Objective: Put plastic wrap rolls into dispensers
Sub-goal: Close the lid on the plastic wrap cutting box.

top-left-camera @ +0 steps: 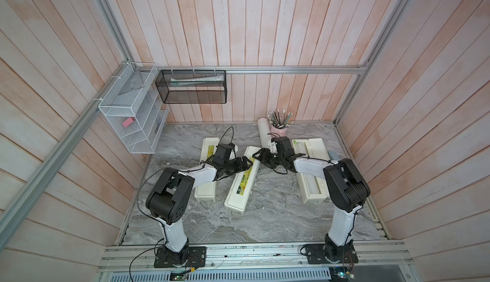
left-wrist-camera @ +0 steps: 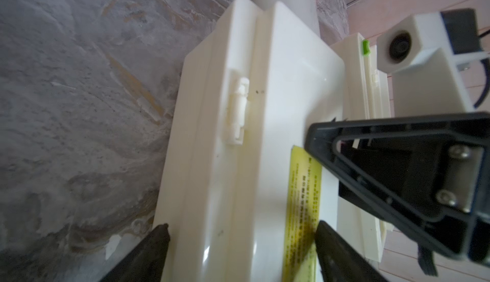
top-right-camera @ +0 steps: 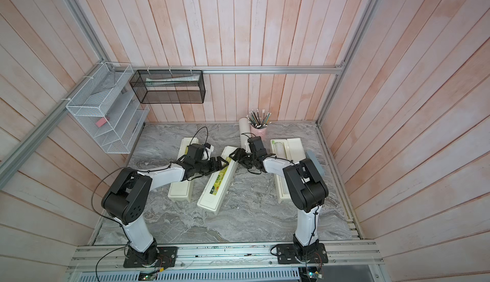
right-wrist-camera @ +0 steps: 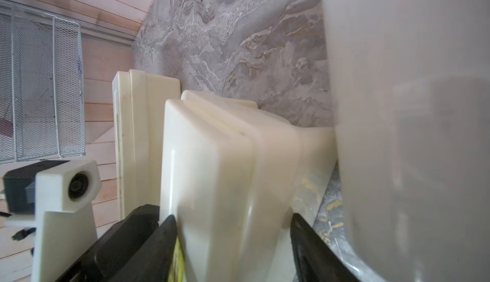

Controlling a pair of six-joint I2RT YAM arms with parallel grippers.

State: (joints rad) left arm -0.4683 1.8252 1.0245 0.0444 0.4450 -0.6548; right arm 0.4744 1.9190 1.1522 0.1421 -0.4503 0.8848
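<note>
Left hand (left-wrist-camera: 242, 226) gapes over the closed cream dispenser (left-wrist-camera: 278, 81) (yellow-green label (left-wrist-camera: 302, 188)); right hand (right-wrist-camera: 233, 217) straddles it, grip unclear.

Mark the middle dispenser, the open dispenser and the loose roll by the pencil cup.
middle dispenser (top-left-camera: 244, 181): a top view, on its yellow-green label.
open dispenser (top-left-camera: 316, 145): a top view, plain cream half, far end.
loose roll (top-left-camera: 263, 129): a top view, white body near its far end.

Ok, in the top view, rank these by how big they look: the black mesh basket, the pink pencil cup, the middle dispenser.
1. Black mesh basket, though it hangs higher, nearer the camera.
2. Middle dispenser.
3. Pink pencil cup.
</note>
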